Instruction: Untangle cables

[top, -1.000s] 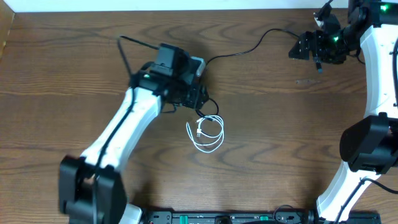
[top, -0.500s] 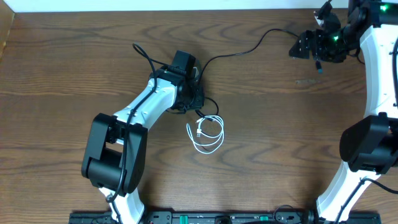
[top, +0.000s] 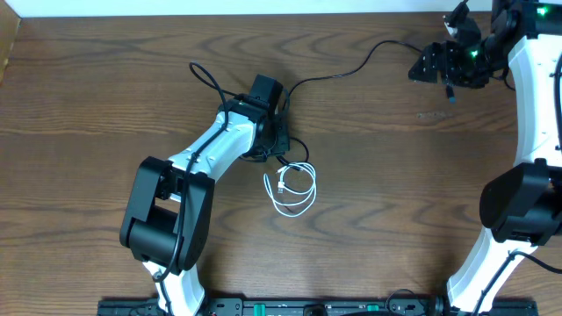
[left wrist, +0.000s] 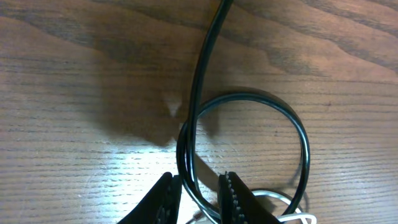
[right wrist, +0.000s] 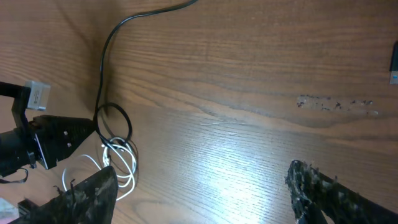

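The black cable (top: 351,68) runs from a small loop at the table's middle up and right toward my right gripper (top: 443,70). In the left wrist view the black cable (left wrist: 205,68) passes between the jaws of my left gripper (left wrist: 200,196). The jaws straddle it with a small gap, low over the table. In the overhead view my left gripper (top: 279,147) is over that loop. The white cable (top: 294,189) lies coiled just below the loop, overlapping it; it also shows in the left wrist view (left wrist: 292,214). My right gripper (right wrist: 199,186) is wide open and empty, high at the far right.
A black plug with a blue tip (top: 450,93) lies on the table near my right gripper and shows at the right edge of the right wrist view (right wrist: 393,62). The wooden table (top: 395,193) has a scuffed spot (right wrist: 336,104). My left arm (top: 202,158) lies across the left middle.
My left arm has swung round and its gripper has come down and settled over the black loop. The cables and my right arm have not moved.
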Robot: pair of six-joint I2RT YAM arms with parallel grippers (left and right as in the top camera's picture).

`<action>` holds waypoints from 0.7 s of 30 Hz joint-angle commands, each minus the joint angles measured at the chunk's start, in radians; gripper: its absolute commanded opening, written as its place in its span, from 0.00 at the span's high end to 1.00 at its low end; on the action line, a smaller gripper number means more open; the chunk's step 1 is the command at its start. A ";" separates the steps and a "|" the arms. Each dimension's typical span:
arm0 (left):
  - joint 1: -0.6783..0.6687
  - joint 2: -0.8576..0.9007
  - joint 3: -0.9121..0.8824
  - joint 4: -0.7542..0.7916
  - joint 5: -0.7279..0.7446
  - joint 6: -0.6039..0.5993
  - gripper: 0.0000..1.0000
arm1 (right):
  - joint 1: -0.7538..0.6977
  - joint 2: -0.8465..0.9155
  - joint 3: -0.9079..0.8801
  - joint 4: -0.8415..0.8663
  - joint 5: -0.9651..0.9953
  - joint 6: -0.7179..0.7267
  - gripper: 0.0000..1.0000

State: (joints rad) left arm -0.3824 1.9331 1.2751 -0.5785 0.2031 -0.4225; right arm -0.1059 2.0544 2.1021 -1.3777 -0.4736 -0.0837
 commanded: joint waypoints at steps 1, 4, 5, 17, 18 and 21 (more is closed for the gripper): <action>-0.003 0.016 -0.017 -0.003 -0.014 -0.010 0.75 | 0.010 -0.005 -0.005 -0.003 0.001 0.009 0.17; -0.005 0.016 -0.024 -0.002 -0.014 -0.024 0.76 | 0.010 -0.005 -0.005 -0.006 0.002 0.008 0.17; -0.005 0.016 -0.027 -0.001 -0.014 -0.025 0.76 | 0.010 -0.005 -0.005 -0.006 0.005 0.008 0.17; -0.012 0.022 -0.082 0.096 -0.019 -0.028 0.92 | 0.029 -0.005 -0.005 -0.006 0.011 0.009 0.17; -0.012 0.022 -0.082 0.106 -0.030 -0.028 0.92 | 0.034 -0.005 -0.005 -0.006 0.011 0.009 0.17; -0.012 0.013 -0.073 0.147 -0.039 -0.027 0.93 | 0.068 -0.005 -0.011 -0.007 0.011 0.009 0.17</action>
State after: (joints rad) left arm -0.3912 1.9358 1.2015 -0.4500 0.1925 -0.4484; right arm -0.0734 2.0544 2.1006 -1.3823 -0.4587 -0.0837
